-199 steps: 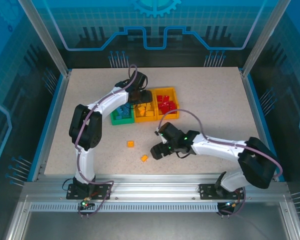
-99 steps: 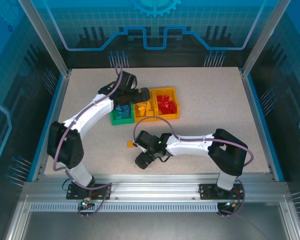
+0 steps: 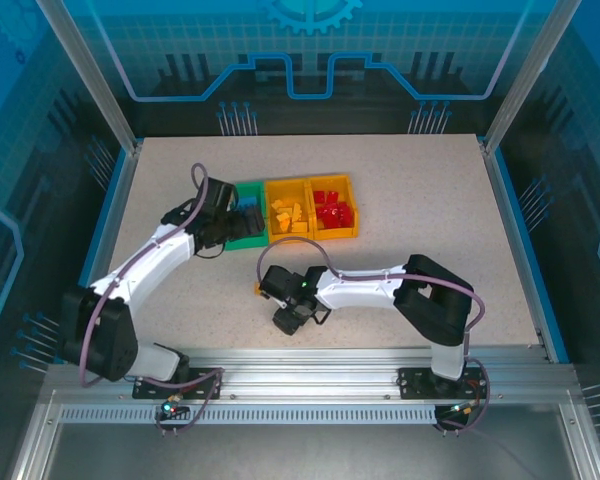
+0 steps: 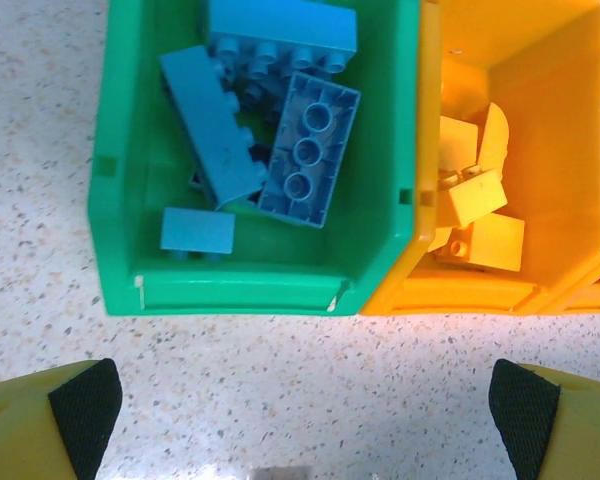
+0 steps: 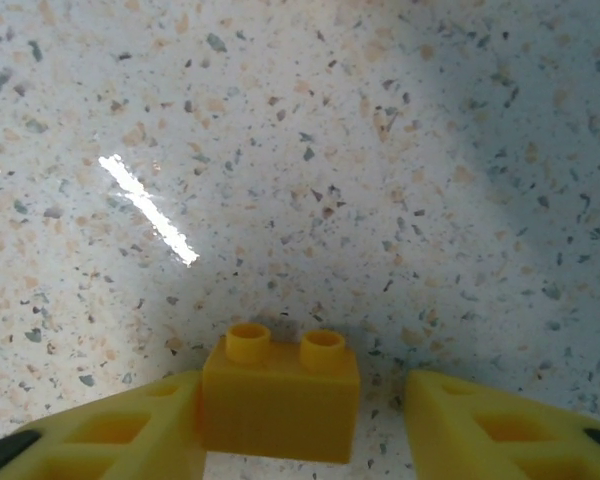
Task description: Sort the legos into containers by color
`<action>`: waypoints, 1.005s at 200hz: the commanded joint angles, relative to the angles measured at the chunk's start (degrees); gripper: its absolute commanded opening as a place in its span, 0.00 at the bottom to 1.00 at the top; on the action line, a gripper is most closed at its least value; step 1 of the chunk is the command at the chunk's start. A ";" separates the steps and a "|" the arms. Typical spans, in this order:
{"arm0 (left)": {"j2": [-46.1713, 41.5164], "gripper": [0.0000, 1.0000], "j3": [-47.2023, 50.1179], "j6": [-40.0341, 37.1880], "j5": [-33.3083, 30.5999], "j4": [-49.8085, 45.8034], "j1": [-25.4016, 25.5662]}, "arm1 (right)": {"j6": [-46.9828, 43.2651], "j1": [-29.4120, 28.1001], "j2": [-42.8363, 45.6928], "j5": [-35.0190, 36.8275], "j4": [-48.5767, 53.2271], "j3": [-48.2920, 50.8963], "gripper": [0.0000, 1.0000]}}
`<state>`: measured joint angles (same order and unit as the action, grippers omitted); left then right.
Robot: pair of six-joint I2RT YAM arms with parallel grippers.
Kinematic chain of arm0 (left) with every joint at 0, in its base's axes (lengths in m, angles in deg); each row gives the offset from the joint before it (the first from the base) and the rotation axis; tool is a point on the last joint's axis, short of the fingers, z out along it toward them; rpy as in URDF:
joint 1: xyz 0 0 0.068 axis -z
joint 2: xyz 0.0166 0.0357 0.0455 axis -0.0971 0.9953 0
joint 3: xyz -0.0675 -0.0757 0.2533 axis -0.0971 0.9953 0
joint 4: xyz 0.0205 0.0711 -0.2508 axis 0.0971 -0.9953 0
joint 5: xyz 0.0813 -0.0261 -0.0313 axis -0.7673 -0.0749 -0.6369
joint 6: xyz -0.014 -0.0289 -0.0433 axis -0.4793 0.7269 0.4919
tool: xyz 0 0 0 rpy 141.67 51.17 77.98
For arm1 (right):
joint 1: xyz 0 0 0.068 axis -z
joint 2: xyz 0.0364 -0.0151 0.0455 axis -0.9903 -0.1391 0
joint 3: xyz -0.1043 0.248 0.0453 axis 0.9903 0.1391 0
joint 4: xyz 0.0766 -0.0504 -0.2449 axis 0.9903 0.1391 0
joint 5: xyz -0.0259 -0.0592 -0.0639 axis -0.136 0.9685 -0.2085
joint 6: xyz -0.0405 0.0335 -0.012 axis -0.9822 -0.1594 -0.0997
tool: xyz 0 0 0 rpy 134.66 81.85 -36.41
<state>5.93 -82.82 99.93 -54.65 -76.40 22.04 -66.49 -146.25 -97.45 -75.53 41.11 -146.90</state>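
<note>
The three joined containers sit mid-table: a green bin [image 3: 242,239] [image 4: 250,290] with several blue legos [image 4: 310,150], a middle orange-yellow bin [image 3: 290,218] [image 4: 570,150] with yellow legos [image 4: 475,195], and a right one [image 3: 332,210] with red legos. My left gripper [image 3: 238,220] [image 4: 300,400] hangs open just in front of the green bin, with nothing between its fingers. My right gripper [image 3: 286,319] [image 5: 302,405] is closing, low on the table. A yellow two-stud lego [image 5: 280,400] stands between its fingers, against the left finger, with a gap to the right one.
A second small orange lego [image 3: 258,289] lies on the table just left of the right arm's wrist. The speckled tabletop [image 3: 430,200] is ringed by a blue rim and glass walls.
My left arm has drawn back from above the bins to the left. My right gripper has swung left and come down around the loose yellow lego near the front.
</note>
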 commanded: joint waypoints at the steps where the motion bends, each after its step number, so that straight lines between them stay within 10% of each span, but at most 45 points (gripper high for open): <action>1: -3.16 0.99 2.70 1.27 -1.48 -0.49 -0.82 | 0.30 -1.13 -0.95 0.69 2.80 -1.46 0.48; 110: -7.01 0.99 13.44 2.75 -1.75 -0.51 -0.11 | 0.95 13.00 11.01 -8.75 -3.02 -5.38 0.38; 201: -2.67 0.99 16.44 5.89 -3.99 0.45 13.40 | 3.23 26.24 -10.56 -8.04 10.72 -35.60 0.36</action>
<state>1.21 -67.58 104.04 -57.55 -76.53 33.45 -64.47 -121.45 -102.92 -83.11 44.93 -176.04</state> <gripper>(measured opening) 0.987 0.356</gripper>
